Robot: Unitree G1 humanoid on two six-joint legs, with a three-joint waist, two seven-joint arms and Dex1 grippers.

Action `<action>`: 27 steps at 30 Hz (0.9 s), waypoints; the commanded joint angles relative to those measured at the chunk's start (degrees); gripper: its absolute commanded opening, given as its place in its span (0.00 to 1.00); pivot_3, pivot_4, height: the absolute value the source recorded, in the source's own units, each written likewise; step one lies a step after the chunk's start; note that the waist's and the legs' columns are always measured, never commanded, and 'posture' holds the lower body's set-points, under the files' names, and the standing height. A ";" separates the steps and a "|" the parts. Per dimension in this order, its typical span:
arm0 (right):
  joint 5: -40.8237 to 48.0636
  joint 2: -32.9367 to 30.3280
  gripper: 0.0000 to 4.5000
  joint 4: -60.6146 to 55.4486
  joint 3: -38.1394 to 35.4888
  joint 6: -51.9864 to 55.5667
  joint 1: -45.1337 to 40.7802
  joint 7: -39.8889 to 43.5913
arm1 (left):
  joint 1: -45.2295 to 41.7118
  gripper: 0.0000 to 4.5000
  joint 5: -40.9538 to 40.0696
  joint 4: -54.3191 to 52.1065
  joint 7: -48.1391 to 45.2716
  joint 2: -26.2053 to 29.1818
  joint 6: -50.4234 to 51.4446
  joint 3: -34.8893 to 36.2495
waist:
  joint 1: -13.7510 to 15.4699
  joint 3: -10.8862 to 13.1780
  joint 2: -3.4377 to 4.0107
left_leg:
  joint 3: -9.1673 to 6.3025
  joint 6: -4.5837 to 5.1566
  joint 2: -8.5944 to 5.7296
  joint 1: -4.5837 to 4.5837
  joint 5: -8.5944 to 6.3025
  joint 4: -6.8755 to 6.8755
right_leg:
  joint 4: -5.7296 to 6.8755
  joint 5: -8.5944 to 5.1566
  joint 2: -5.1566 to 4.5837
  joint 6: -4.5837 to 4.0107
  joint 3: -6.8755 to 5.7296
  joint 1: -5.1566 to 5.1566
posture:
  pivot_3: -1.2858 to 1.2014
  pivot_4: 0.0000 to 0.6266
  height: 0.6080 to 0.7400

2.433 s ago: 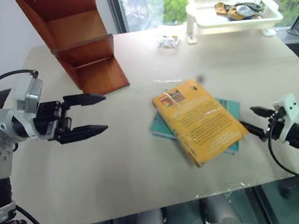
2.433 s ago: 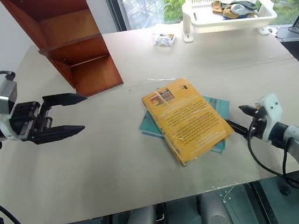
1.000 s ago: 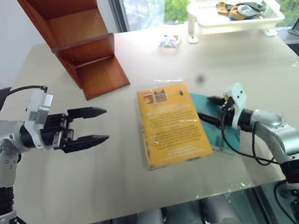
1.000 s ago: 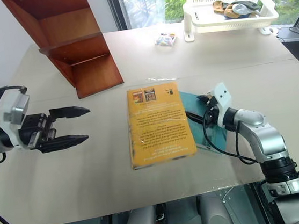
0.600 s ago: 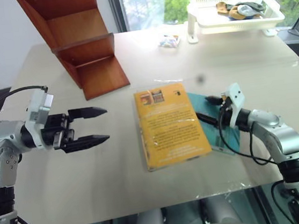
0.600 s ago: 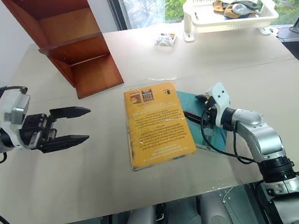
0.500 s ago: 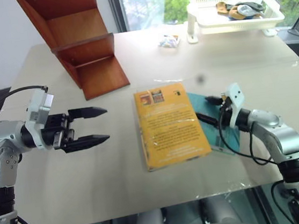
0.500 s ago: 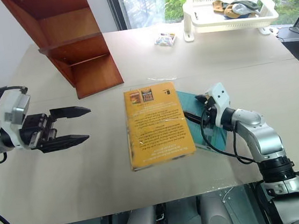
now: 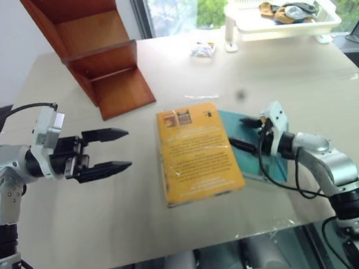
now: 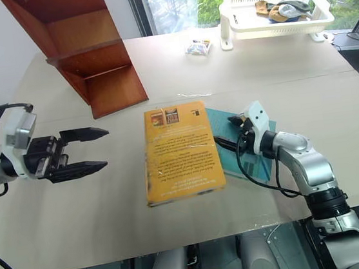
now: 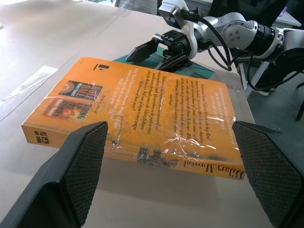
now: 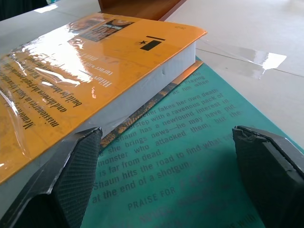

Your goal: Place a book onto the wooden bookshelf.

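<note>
Thick yellow-orange paperback book (image 9: 198,152) w/ dark text on cover & small picture in one corner lies flat, cover up, on the pale beige tabletop (image 9: 143,210), roughly mid-table. It partly overlaps a thinner teal book (image 9: 266,157); teal one sticks out from under the yellow book's right-hand edge.

Left gripper (image 9: 113,152), two black fingers, hovers to the left of the yellow book, well apart from it, pointing toward it. Fingers spread wide, nothing between them. In left wrist view the yellow book (image 11: 142,121) sits between the two finger pads but further on, lettered spine facing that camera.

Right gripper (image 9: 244,133) is at the yellow book's right edge, low over the teal book. Fingers apart, holding nothing. One finger is right by the yellow book's page edge; whether it touches, can't tell. Right wrist view: book's white page block (image 12: 142,83) just ahead of one finger, teal cover w/ printed text (image 12: 190,156) below.

Reddish-brown wooden stepped bookshelf (image 9: 96,59) stands beyond the yellow book & off to its left, near the table's far left corner, well apart from it. Compartments open.

White plastic slotted tray (image 9: 280,22) on short legs sits far beyond the yellow book to the right, at the table's back edge, w/ a few small items inside. Small crinkled packet (image 9: 202,49) lies on the table just left of tray.
</note>
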 commanded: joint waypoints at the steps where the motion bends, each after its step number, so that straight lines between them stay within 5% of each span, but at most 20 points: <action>1: 0.16 -0.25 1.00 -1.83 -0.21 -0.38 -0.91 0.31 | -0.31 0.99 -0.41 -1.58 0.13 0.36 -0.61 1.17 | 0.00 0.00 0.00 | 0.00 0.00 0.00 0.00 0.00 0.00 | 0.00 0.00 0.00 0.00 0.00 0.00 | 0.52 0.24 1.00; 18: 8.24 -15.87 1.00 -13.43 -18.91 1.93 11.70 3.85 | 5.87 0.99 2.47 -4.50 11.15 -2.86 6.17 -3.79 | 0.06 0.02 -0.02 | -0.01 0.02 -0.01 0.01 -0.01 -0.03 | -0.03 0.00 -0.04 0.00 0.04 0.02 | 0.52 0.24 1.00; 27: 31.03 -27.66 1.00 -25.48 -36.03 11.29 19.51 16.77 | 6.87 0.99 -10.82 -5.74 19.44 -9.93 28.03 -3.16 | 0.18 0.05 -0.17 | -0.39 0.02 0.00 0.04 -0.01 -0.02 | -0.03 0.00 -0.04 0.01 -0.02 0.09 | 0.52 0.24 1.00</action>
